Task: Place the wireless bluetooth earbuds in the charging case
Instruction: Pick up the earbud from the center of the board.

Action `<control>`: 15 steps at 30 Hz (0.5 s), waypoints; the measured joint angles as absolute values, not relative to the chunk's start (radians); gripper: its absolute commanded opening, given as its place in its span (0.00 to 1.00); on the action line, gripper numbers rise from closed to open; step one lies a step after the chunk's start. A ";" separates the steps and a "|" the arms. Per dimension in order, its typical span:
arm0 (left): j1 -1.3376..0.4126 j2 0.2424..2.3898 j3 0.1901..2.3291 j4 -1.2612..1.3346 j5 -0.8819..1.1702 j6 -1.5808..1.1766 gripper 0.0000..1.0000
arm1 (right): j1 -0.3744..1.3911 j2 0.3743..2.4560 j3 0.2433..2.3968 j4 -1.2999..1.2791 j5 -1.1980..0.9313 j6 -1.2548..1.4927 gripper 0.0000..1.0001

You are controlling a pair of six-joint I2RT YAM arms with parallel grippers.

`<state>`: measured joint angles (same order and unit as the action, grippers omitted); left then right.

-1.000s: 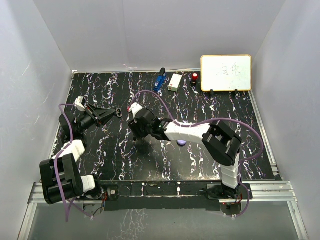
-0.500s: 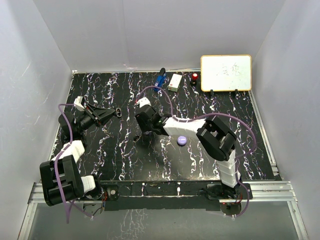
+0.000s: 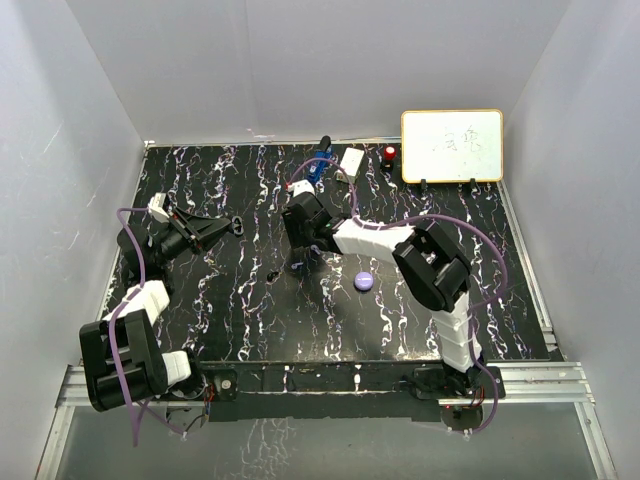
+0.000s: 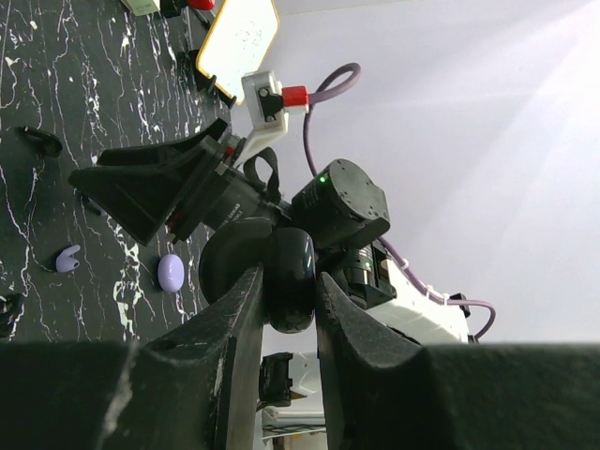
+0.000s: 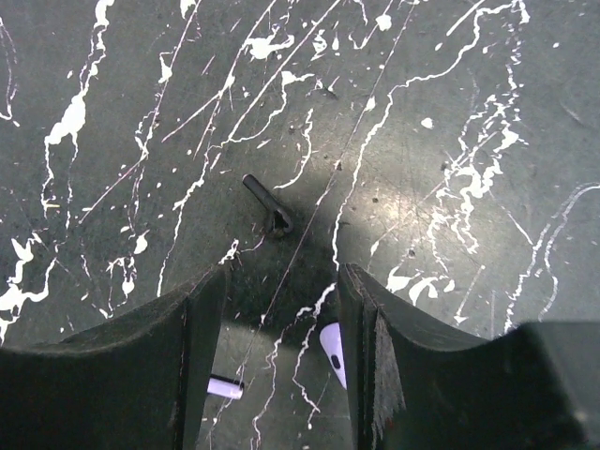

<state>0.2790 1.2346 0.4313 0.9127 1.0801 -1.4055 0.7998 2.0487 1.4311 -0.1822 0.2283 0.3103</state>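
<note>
Left wrist view: left tool point(image 4: 287, 291) clenched on glossy round black puck point(image 4: 296, 265); right tool point(image 5: 281, 281) released; whiteboard point(image 3: 452, 145) scrawl unreadable.

My overhead camera sits high above and behind both bases, tilted down over the whole table point(image 3: 220, 320) from far off. The left wrist camera looks out along the left gripper point(image 4: 291, 298), rolled sideways and almost level. The dark round puck point(image 4: 292, 258) pinched there blocks the middle. Beyond the tips I get the right arm point(image 4: 342, 202), the lavender puck point(image 4: 171, 272) and the whiteboard point(image 4: 246, 37), all shared with the overhead. The right wrist camera stares slantwise down past the right gripper point(image 5: 281, 272), close on the marbled patch the overhead shows beneath that tool.
</note>
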 measured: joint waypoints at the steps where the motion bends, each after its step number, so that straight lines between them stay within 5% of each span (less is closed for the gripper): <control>1: 0.279 1.236 0.431 0.913 1.080 -1.406 0.00 | 0.797 2.059 1.436 -0.182 0.221 0.313 0.48; 15: 0.280 1.254 0.431 0.913 1.080 -1.405 0.00 | 0.791 2.128 1.516 -0.192 0.180 0.321 0.46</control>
<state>0.2798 1.2541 0.4313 0.9127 1.0801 -1.4052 0.7910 2.1277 1.5158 -0.1925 0.1802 0.3206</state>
